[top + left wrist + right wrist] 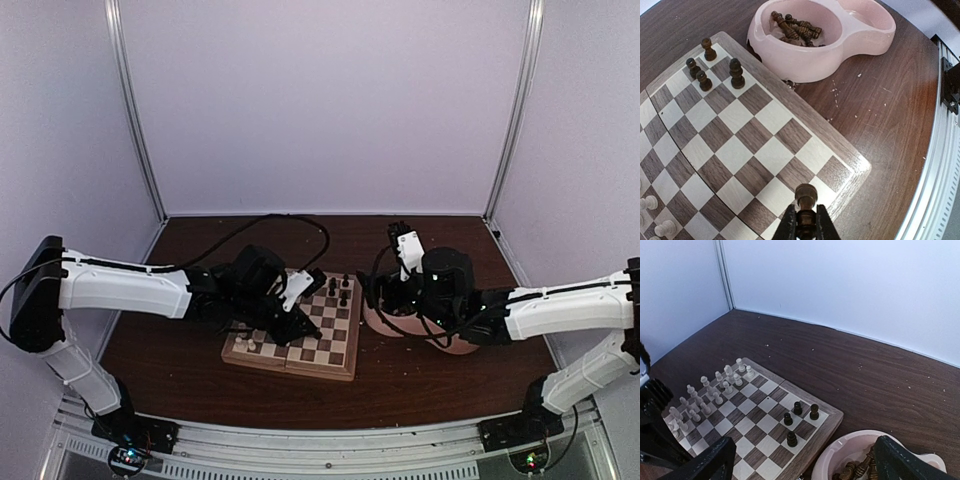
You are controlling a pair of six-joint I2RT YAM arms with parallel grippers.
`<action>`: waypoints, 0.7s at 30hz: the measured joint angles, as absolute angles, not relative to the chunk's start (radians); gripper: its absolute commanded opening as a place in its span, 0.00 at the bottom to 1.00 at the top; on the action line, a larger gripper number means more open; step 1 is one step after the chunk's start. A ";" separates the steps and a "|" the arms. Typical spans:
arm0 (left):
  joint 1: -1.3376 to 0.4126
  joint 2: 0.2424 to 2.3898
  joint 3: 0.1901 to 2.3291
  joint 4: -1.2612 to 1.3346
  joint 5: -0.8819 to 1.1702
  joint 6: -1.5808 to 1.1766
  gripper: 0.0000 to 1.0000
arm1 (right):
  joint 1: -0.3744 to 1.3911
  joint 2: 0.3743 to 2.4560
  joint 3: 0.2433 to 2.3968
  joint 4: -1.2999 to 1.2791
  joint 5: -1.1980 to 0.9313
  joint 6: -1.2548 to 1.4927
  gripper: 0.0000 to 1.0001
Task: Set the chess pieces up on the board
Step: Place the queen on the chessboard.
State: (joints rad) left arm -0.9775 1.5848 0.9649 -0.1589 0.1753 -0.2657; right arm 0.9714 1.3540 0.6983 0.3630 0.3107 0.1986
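The board (290,364) lies between the two arms. My left gripper (806,214) is shut on a dark brown chess piece (806,194) and holds it over a light square near the board's corner (840,150). Several dark pieces (715,66) stand at the corner nearest the bowl, also seen in the right wrist view (796,416). Cream pieces (715,386) fill the opposite side. My right gripper (805,475) hangs open above the bowl with nothing between its fingers (707,462).
A pink double bowl (805,62) sits right of the board on the dark wooden table, one half holding several dark pieces (797,27). Its rim (840,452) lies just below the right gripper. White walls enclose the table on three sides.
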 measured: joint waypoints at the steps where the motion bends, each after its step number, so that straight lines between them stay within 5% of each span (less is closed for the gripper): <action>1: -0.979 1.587 0.972 -0.164 0.172 -0.264 0.07 | 0.971 1.337 0.704 0.351 0.329 0.205 1.00; 21: -1.026 1.688 1.133 -0.379 0.016 -0.228 0.07 | 0.972 1.348 0.647 0.398 0.452 0.162 1.00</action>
